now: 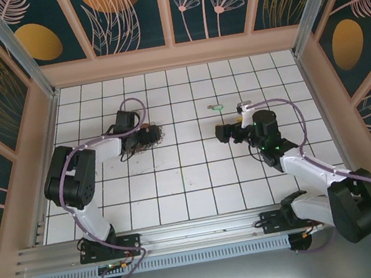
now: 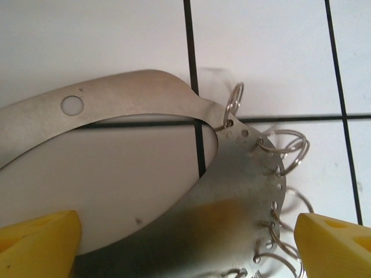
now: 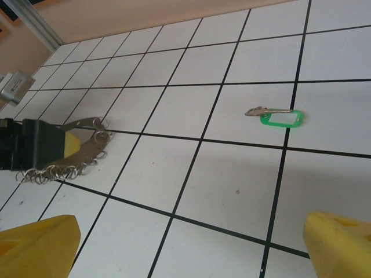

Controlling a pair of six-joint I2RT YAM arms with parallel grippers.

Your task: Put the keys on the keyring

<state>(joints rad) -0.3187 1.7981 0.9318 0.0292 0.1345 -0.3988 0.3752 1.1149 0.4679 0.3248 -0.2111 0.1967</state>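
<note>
Two yellow-padded fingers of the left gripper stand wide apart, one on each side of the keyring. The keyring is a thin oval band of dull silvery metal, with small wire split rings threaded through holes along one edge. The ringed end of the band lies flat on the white tiled floor, in the gap between the two pads. Its bare curve runs forward from the left-hand pad. Whether either pad touches the metal cannot be told.

Both yellow fingers of the right gripper are also spread wide, with nothing but bare tile between them. The key is a small silvery blade on a pale-green plastic tag. It lies flat ahead of these fingers, toward the right-hand one and well apart from both, with its blade pointing toward the left-hand side. Far ahead of the left-hand finger lie the band and its fringe, with the dark body of the other gripper over them.
</note>
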